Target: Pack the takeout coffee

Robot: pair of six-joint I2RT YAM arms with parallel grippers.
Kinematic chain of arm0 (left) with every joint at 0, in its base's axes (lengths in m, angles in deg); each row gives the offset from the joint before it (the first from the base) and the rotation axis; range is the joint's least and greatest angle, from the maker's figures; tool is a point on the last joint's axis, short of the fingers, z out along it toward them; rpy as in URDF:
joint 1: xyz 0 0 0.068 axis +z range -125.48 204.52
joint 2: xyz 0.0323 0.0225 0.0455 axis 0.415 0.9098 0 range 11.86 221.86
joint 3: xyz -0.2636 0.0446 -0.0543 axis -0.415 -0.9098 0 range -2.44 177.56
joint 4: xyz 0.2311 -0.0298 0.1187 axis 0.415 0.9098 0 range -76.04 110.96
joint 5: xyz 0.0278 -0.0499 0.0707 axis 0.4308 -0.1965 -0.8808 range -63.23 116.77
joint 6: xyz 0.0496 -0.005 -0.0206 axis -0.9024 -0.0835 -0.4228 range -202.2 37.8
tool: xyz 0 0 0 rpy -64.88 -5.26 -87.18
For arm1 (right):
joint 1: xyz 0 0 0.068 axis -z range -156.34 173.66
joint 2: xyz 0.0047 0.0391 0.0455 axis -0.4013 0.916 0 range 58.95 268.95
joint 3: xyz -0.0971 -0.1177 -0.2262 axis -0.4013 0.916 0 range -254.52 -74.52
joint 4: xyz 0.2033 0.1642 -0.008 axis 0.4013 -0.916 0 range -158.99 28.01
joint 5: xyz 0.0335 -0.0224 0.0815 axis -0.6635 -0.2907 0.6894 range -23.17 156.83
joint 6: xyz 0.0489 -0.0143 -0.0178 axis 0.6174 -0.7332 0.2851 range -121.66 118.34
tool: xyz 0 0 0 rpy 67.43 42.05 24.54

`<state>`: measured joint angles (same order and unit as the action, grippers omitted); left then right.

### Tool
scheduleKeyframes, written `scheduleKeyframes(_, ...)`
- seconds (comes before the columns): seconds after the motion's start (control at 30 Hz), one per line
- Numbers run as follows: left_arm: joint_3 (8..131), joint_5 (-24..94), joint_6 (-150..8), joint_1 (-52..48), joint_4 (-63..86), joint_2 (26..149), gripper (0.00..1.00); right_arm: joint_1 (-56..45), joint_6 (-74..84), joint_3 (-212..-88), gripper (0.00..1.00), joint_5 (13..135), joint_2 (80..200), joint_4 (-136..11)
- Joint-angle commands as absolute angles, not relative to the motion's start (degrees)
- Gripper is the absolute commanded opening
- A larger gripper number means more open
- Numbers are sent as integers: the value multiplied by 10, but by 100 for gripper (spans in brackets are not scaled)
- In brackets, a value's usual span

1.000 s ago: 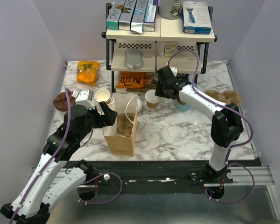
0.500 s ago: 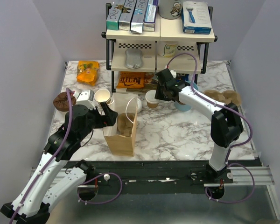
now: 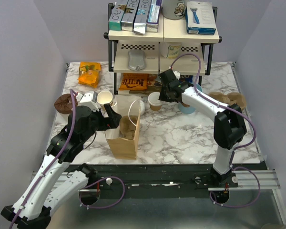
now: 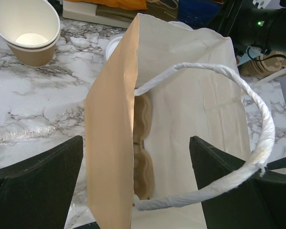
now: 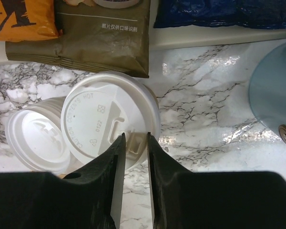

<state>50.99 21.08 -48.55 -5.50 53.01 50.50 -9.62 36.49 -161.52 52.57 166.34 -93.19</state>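
The takeout coffee (image 5: 105, 125), a tan cup under a white lid, stands on the marble in front of the shelf rack (image 3: 154, 102). My right gripper (image 5: 135, 138) hangs directly over its near rim. The jaws are narrowly apart, one on each side of the lid's raised spout, and marble shows through the gap. The brown paper bag (image 3: 125, 136) stands upright and open. My left gripper (image 4: 136, 191) is wide open astride the bag's (image 4: 109, 157) left wall, with one finger (image 4: 38, 181) outside and the other over the bag's mouth. The white handle (image 4: 257, 124) loops across it.
A loose white lid (image 5: 35, 138) lies beside the coffee. A light-blue cup (image 3: 187, 107) stands just to its right. Stacked empty tan cups (image 3: 105, 98) sit left of the bag. Tan pulp pieces (image 4: 143, 143) lie inside the bag. Snack packets (image 3: 133, 82) fill the rack's (image 3: 159, 47) bottom shelf.
My right gripper has edged left onto the coffee's lid and its jaws have narrowed. The left arm and the bag have hardly moved.
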Motion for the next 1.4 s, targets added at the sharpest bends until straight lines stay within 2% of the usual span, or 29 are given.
scheduleKeyframes(0.0, 506, 216, -484, -55, 522, 506, 99, -90, 367, -1624, 27, 507, 1685, -960)
scheduleKeyframes(0.33, 506, 215, -484, -55, 525, 505, 99, -85, 343, -1646, 17, 498, 1709, -987)
scheduleKeyframes(0.37, 506, 215, -484, -55, 524, 505, 99, -85, 340, -1652, 14, 493, 1714, -999)
scheduleKeyframes(0.4, 506, 215, -484, -55, 523, 505, 99, -85, 338, -1663, 3, 492, 1718, -1000)
scheduleKeyframes(0.43, 506, 215, -483, -55, 523, 506, 99, -85, 329, -1668, 1, 491, 1721, -1001)
scheduleKeyframes(0.7, 507, 212, -484, -55, 524, 505, 99, -85, 285, -1705, 1, 465, 1754, -1041)
scheduleKeyframes(0.93, 507, 213, -484, -55, 525, 507, 99, -86, 219, -1598, 1, 496, 1669, -883)
scheduleKeyframes(1.37, 508, 216, -484, -55, 524, 506, 99, -86, 223, -1519, 1, 516, 1589, -843)
